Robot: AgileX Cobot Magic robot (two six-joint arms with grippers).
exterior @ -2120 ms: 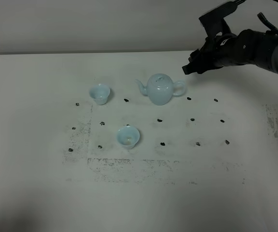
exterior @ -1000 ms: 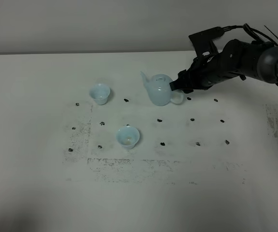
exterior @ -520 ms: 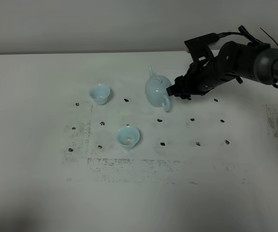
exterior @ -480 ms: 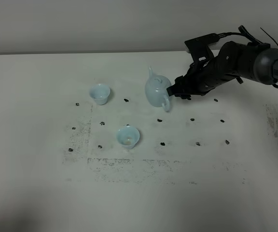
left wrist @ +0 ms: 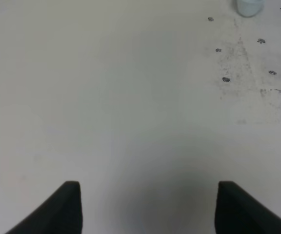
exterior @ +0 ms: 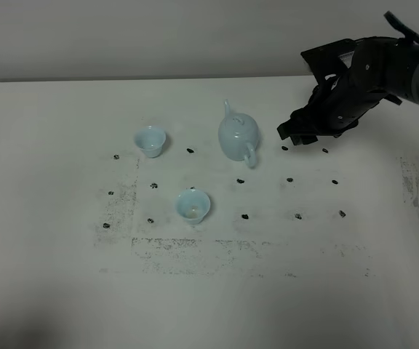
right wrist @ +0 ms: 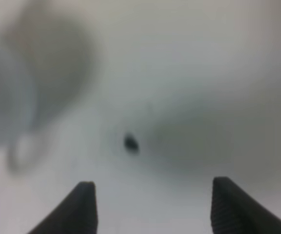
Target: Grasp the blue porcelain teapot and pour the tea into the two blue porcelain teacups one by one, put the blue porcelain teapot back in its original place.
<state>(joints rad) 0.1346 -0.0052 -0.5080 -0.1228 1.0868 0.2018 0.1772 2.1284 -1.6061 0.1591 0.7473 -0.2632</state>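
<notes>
Hovering just right of the pale sky-blue, round-bellied porcelain teapot [exterior: 237,137], the black right gripper [exterior: 291,135] is empty, jaws spread, not touching it. The pot stands upright on the white table [exterior: 64,254]. Grasping is the step in hand, I'd say; next, those jaws need the loop handle [exterior: 250,157], which faces front.

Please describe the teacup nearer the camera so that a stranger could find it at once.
On the white table, find the large pale blue teapot near the middle. Two small matching cups stand left of it in the high view. The wanted teacup is the front one, nearest the camera; the other cup stands farther back, level with the teapot.
</notes>
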